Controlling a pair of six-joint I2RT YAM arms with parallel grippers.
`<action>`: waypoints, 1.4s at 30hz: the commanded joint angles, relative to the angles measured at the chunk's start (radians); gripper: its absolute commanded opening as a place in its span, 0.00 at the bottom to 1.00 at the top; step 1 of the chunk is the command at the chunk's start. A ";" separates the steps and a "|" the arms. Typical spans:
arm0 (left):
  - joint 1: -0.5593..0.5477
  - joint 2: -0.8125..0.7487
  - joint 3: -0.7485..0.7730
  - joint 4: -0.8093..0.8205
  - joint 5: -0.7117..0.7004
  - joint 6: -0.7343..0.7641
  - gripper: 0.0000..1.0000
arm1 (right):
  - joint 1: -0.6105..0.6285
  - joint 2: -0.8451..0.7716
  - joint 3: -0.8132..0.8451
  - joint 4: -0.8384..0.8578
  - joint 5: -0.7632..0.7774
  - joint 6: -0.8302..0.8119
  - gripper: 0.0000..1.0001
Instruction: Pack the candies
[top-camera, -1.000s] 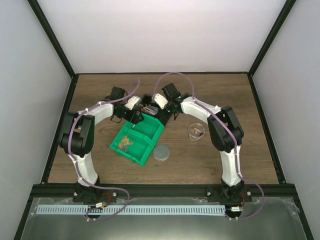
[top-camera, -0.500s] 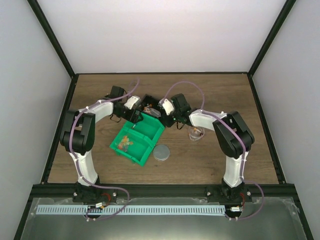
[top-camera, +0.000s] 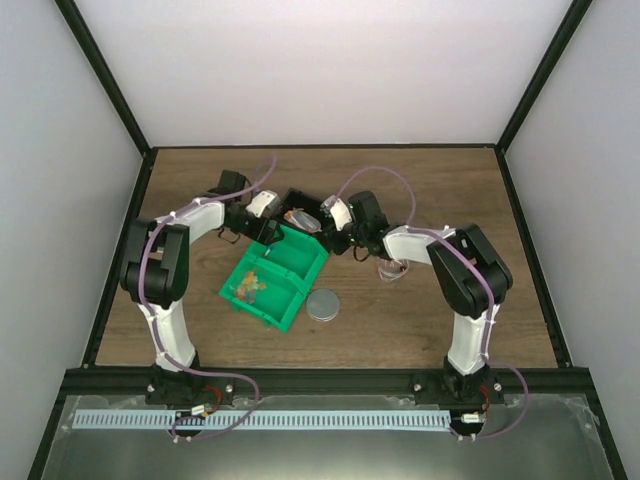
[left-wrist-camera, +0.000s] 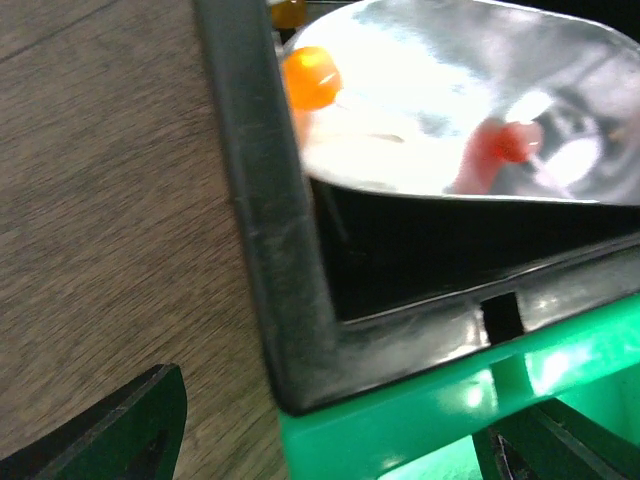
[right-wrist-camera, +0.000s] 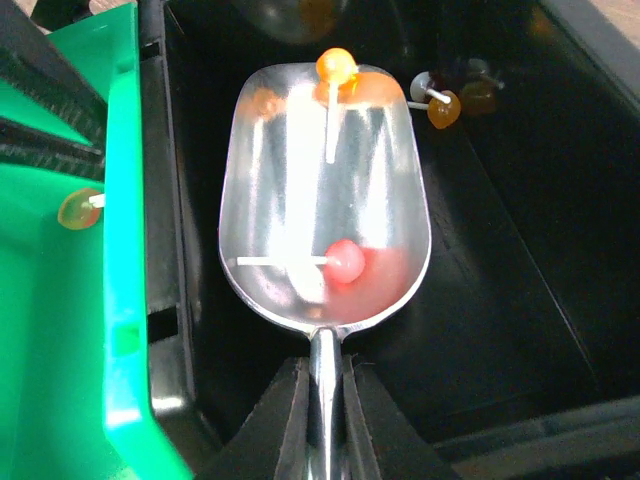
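Right claw (right-wrist-camera: 320, 378): you are pinching it narrow on the thin handle of the metal scoop (right-wrist-camera: 325, 200), with one finger pressing on each side of the handle.
Scoop: you are holding it over the black bin (right-wrist-camera: 500, 280). The bowl is pointing away from the wrist camera and running alongside the green tray (right-wrist-camera: 125, 250).
Candies (right-wrist-camera: 343, 260) in scoop: a red one on a white stick is lying near the handle end of the bowl. An orange one (right-wrist-camera: 335, 65) is sitting at the bowl's far tip.
Candies in black bin: an amber one (right-wrist-camera: 445, 108) with a white stick is lying on the bin floor just past the scoop's right rim. Others at the far end are showing only as a blur.
Candies in green tray: a yellowish one (right-wrist-camera: 78, 208) is lying in the compartment next to the black bin. The top view is showing a small cluster (top-camera: 250, 287) in the left compartment.
Left claw (left-wrist-camera: 330, 432): you are keeping it wide, with the fingers straddling the corner where the green tray is meeting the black bin. One finger is hanging over the bare worktop (left-wrist-camera: 100, 200), apart from the tray. You cannot tell whether the other finger is touching the tray.
Grey lid (top-camera: 323, 305): it is lying flat on the worktop, just beside the green tray's near right side.
Clear cup (top-camera: 392, 268): it is standing on the worktop to the right of the tray, partly behind your right arm. Its contents are showing too small to tell.
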 joint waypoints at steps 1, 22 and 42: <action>0.025 0.015 0.032 0.003 0.005 0.002 0.79 | -0.019 -0.066 -0.034 0.057 -0.051 -0.016 0.01; 0.041 -0.050 0.073 -0.019 0.078 0.000 1.00 | -0.129 -0.299 -0.106 0.018 -0.141 -0.143 0.01; 0.049 -0.169 0.033 0.007 0.110 -0.006 1.00 | -0.516 -1.086 -0.400 -0.643 -0.163 -0.686 0.01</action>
